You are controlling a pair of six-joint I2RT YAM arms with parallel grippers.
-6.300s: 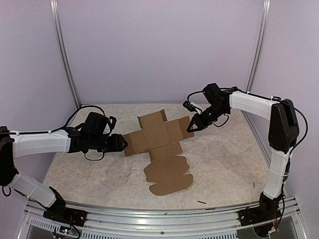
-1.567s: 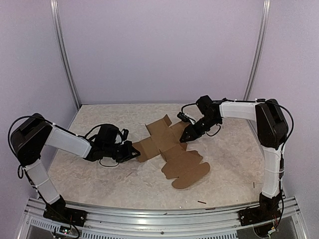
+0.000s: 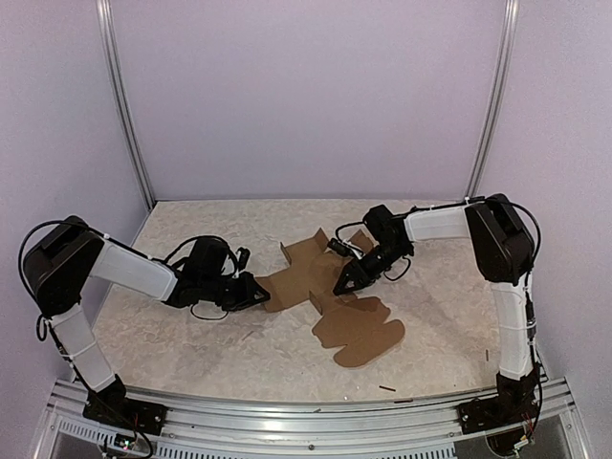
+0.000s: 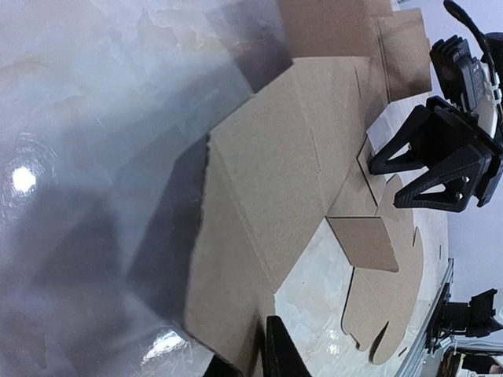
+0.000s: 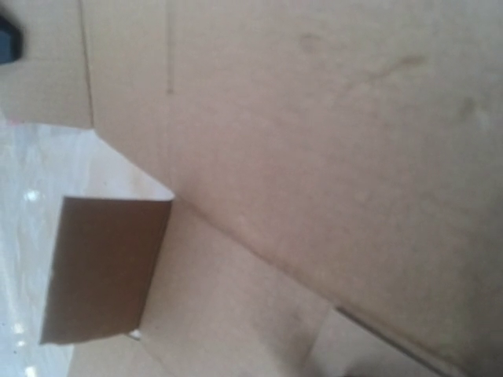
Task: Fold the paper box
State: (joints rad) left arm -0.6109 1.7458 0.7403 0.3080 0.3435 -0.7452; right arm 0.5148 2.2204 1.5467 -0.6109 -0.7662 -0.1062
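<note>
This is a robotics laboratory test cell. Two white-and-black robot arms, the left arm (image 3: 124, 268) and the right arm (image 3: 502, 239), are standing bolted beside an aluminium rail (image 3: 306, 416) at the near edge. Plain pale wall panels (image 3: 306, 96) and aluminium corner posts (image 3: 126, 105) are enclosing a marble-patterned table (image 3: 191, 344).

Pale lilac walls (image 3: 306, 96), aluminium corner posts (image 3: 120, 105), mottled beige tabletop (image 3: 191, 335), metal rail (image 3: 316, 418) at front
</note>
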